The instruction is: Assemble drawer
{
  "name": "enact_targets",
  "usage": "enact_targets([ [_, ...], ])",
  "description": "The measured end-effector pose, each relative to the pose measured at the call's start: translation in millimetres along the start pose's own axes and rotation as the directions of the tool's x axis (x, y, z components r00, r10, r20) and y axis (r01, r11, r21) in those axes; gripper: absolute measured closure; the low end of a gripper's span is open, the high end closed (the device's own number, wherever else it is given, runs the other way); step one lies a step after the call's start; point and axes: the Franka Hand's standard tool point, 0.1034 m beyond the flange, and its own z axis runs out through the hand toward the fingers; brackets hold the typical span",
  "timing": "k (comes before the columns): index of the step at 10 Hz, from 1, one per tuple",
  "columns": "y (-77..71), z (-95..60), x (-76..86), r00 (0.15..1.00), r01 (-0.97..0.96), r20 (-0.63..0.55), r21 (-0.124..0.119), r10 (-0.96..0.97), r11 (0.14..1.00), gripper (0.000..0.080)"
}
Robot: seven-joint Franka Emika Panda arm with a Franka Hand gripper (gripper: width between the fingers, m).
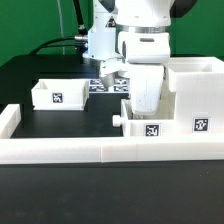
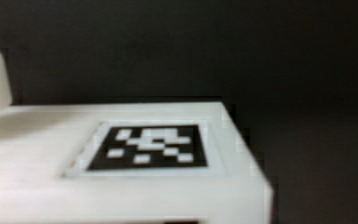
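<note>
In the exterior view my white gripper (image 1: 145, 106) reaches down onto a white drawer box (image 1: 142, 122) with a round knob (image 1: 117, 120). This box lies against the tall white drawer casing (image 1: 195, 92) on the exterior view's right. My fingertips are hidden behind the box wall. The wrist view is blurred and shows a white panel (image 2: 51, 150) with a black-and-white tag (image 2: 153, 148) at the lower left, very close under my gripper (image 2: 172, 219); the grip looks shut on this box. A second small open drawer box (image 1: 57, 95) with a tag stands apart on the exterior view's left.
A long white rail (image 1: 90, 150) runs along the front of the black table, with a short arm (image 1: 8, 122) at the exterior view's left. The marker board (image 1: 104, 86) lies behind my gripper. Cables hang at the back.
</note>
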Motion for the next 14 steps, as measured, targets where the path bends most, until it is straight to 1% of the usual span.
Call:
enact_targets([
  [2, 0.0, 0.0, -0.1, 1.0, 0.0, 0.0, 0.0, 0.0, 1.0, 0.0757],
  [3, 0.0, 0.0, -0.3, 1.0, -0.001, 0.0, 0.0, 0.001, 1.0, 0.0645],
  [4, 0.0, 0.0, -0.1, 1.0, -0.003, 0.0, 0.0, 0.003, 1.0, 0.0645],
  [5, 0.2, -0.2, 0.8, 1.0, -0.005, -0.001, 0.0, 0.005, 1.0, 0.0511],
  [6, 0.8, -0.5, 1.0, 1.0, -0.007, -0.001, -0.001, 0.007, 1.0, 0.0327],
  [7, 1.4, -1.6, 0.9, 1.0, -0.008, 0.0, -0.001, 0.008, 1.0, 0.0212],
  [8, 1.7, -5.8, 0.6, 1.0, -0.01, 0.003, 0.004, 0.01, 1.0, 0.0212],
  [9, 3.1, -15.3, -0.8, 1.0, -0.019, 0.007, 0.005, 0.019, 1.0, 0.0162],
  [11, 6.6, -42.4, -3.9, 0.999, -0.041, 0.013, -0.014, 0.042, 0.999, 0.0153],
  [12, 8.9, -51.7, -6.9, 0.999, -0.044, 0.018, -0.014, 0.045, 0.999, 0.015],
  [13, 13.2, -60.5, -13.4, 0.999, -0.046, 0.02, -0.026, 0.046, 0.999, 0.015],
  [14, 14.9, -63.4, -24.3, 0.999, -0.031, 0.024, -0.028, 0.032, 0.999, 0.015],
])
